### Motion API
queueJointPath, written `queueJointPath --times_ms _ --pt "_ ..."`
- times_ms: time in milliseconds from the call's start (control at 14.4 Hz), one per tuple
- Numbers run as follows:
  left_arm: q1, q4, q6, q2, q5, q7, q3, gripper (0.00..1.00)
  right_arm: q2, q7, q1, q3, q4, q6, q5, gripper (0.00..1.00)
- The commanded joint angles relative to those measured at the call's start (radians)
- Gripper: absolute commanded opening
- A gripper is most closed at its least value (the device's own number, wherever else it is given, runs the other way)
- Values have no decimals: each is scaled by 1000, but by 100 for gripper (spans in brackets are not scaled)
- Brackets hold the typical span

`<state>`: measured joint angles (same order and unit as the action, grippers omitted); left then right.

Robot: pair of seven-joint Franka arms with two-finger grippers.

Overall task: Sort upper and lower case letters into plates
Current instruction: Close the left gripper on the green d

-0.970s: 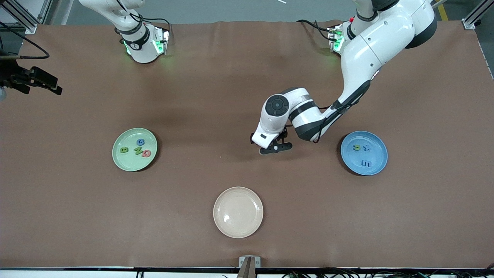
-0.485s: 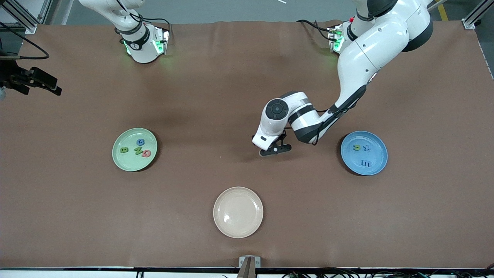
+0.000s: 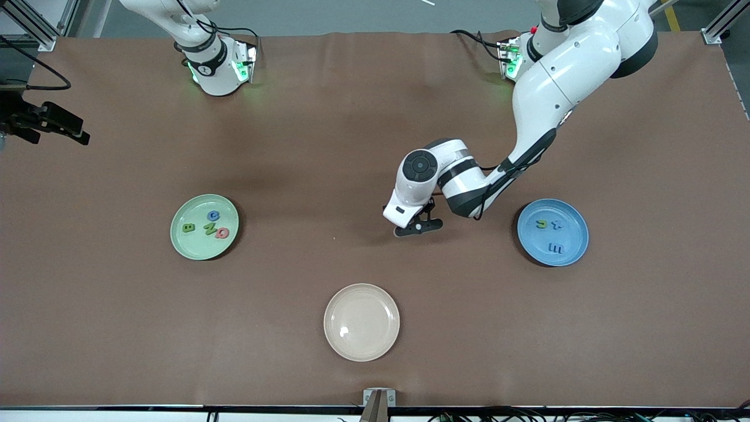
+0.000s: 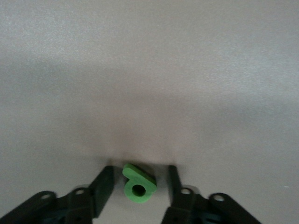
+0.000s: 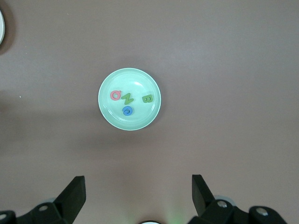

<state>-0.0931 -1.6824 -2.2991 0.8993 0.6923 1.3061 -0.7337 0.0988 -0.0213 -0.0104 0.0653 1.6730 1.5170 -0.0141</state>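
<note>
Low over the brown surface (image 3: 328, 146), the left gripper (image 4: 138, 186) brackets a green letter (image 4: 138, 185), jaws spread either side, untouching; the waiting right gripper (image 5: 138, 196) hangs spread above the mint plate (image 5: 106, 112).

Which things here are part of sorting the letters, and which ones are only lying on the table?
Part of the job:
- mint green plate with four letters
- blue plate with three letters
- green letter between the left gripper fingers

Just lying about:
- cream-white plate
- right gripper, waiting open above the table
</note>
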Motion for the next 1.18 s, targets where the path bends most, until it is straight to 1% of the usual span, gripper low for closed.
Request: queueJointPath --times_ms 0,416,554,762,832,901,970,1040,1109 --pt "-14 -10 -2 1 -17 1 14 32 27 -12 -10 -6 37 12 13 100" --pt "-28 -10 -2 3 -5 -1 22 19 30 -11 -6 -7 37 12 13 100" --pt "-36 -8 -2 -5 -4 -1 31 17 30 -11 -6 -7 37 12 13 100" --pt "-16 -8 3 -36 -4 -10 30 15 30 -11 -6 -7 37 11 13 100" --pt "-13 -7 36 -65 -4 -19 27 14 30 -11 -6 -7 37 11 13 100" --pt "-13 0 100 -95 -7 -30 22 13 30 -11 -6 -7 37 11 13 100" --pt "1 0 162 -132 -16 -62 4 13 30 -11 -6 -7 37 11 13 100" --pt "48 -5 190 -158 -20 -99 -28 13 30 -11 -6 -7 37 11 13 100" --pt "131 -13 216 -171 -20 -135 -99 13 30 -11 -6 -7 37 11 13 100"
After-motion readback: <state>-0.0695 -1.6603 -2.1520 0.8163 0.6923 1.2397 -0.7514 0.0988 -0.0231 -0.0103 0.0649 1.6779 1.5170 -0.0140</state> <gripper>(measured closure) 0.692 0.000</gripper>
